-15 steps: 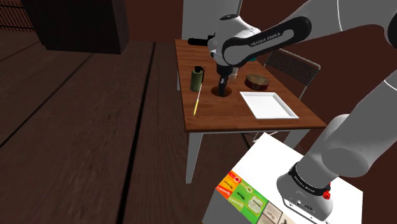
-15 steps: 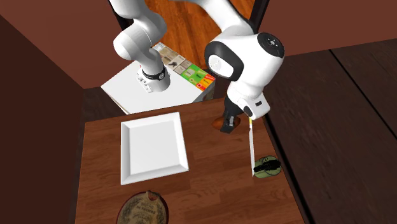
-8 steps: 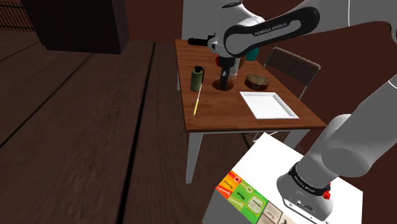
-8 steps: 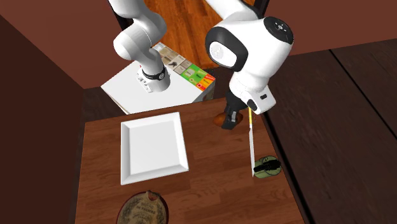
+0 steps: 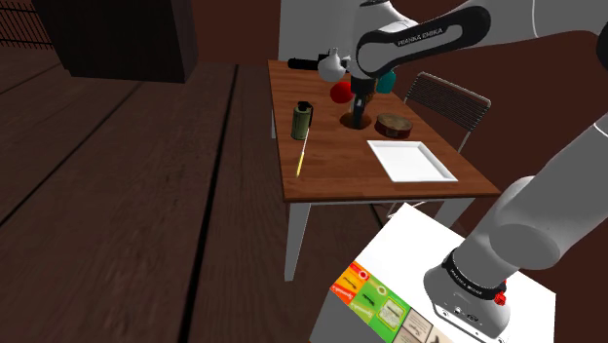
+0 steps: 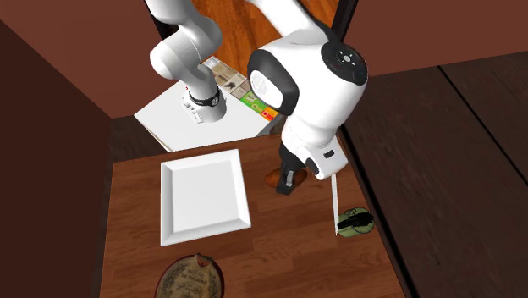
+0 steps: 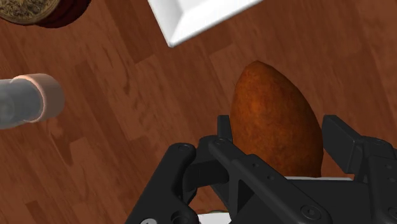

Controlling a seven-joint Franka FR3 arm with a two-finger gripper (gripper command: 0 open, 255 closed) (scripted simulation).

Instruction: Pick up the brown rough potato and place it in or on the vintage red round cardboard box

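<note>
Potato — brown, rough — sits clasped in the claw.

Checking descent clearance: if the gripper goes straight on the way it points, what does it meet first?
The gripper points down at the table, clasping the potato. The potato's tip would meet bare wooden tabletop first, close beside the white plate corner. The gap to the wood is hard to judge.
</note>
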